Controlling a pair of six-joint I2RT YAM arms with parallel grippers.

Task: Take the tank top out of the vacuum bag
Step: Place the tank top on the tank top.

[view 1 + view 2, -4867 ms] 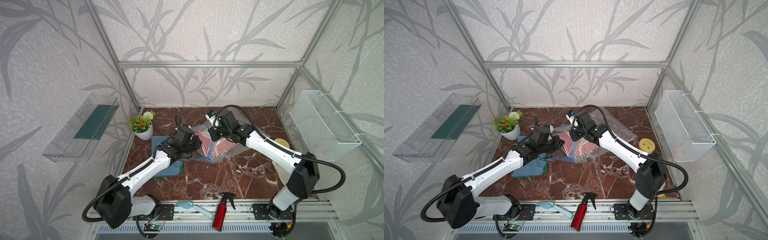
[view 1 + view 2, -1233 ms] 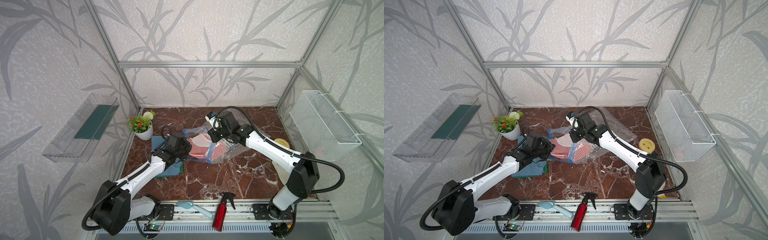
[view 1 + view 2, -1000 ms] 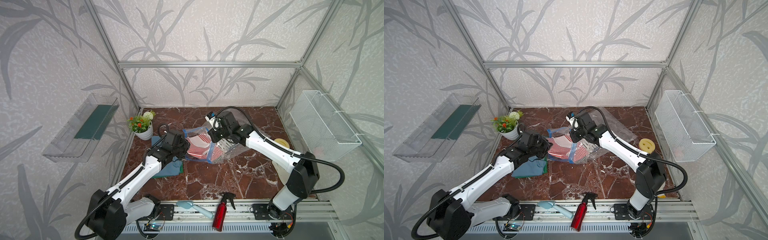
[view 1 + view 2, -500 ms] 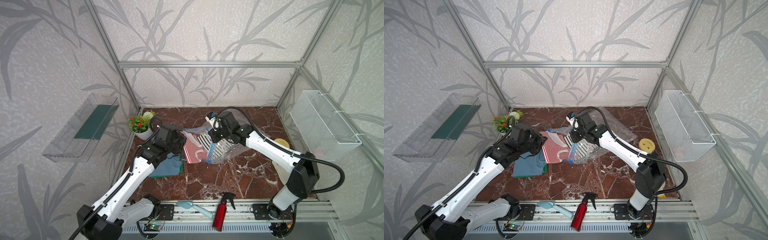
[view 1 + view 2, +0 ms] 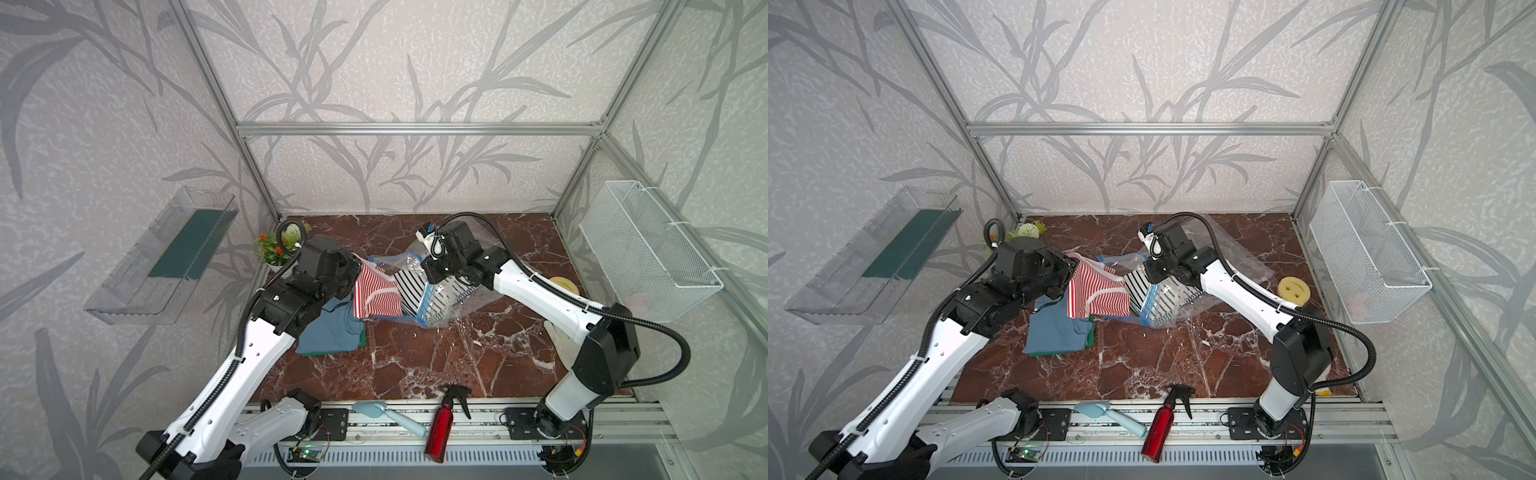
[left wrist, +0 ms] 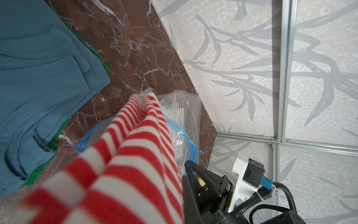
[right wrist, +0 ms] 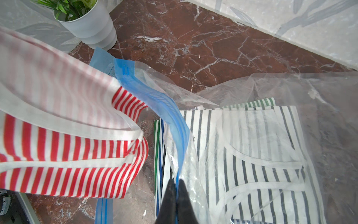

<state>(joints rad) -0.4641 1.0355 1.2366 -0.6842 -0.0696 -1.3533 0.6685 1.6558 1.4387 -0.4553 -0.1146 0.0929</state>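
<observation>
My left pincer (image 5: 356,263) is clamped on the limp, light tank top (image 5: 376,291). My right pincer (image 7: 177,186) pinches the bag's (image 7: 329,116) slippery zip strip (image 7: 155,100); a hem grip suits.

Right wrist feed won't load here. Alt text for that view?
The right gripper is shut on the blue zip strip of the vacuum bag. The red-striped tank top hangs at the bag's mouth, mostly outside; black-striped tops lie inside the bag.
</observation>
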